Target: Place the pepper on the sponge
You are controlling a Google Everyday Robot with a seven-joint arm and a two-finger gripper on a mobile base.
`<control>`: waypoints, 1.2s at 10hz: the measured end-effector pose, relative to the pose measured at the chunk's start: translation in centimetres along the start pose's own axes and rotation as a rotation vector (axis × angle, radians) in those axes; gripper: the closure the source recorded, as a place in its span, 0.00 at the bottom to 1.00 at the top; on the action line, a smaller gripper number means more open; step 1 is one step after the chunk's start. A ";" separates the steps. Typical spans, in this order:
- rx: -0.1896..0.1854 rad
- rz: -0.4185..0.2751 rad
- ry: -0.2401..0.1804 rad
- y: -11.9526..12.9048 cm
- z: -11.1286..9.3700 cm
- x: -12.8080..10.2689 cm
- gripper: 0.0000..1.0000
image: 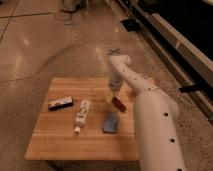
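Note:
The pepper (118, 103), small, dark red and tapered, lies on the wooden table (55, 140) right of centre. The sponge (110, 122), a small blue pad, lies just in front of it, slightly to the left, a short gap away. My gripper (112, 94) hangs at the end of the white arm (150, 120), right at the pepper's far-left end and close above the tabletop. Whether it touches the pepper does not show.
A white bottle (82, 114) lies on its side left of the sponge. A black-and-white block (60, 103) with a red edge lies further left. My arm covers the table's right side. Speckled floor surrounds the table; a dark wall unit runs along the right.

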 end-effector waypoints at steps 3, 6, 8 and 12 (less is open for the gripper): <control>-0.018 0.085 -0.028 -1.4 0.9 1.3 0.35; 0.043 0.099 -0.043 -3.1 0.9 2.5 0.59; 0.117 0.066 -0.061 -3.9 -0.8 3.0 0.81; 0.222 -0.007 -0.174 -2.9 -6.9 3.3 1.00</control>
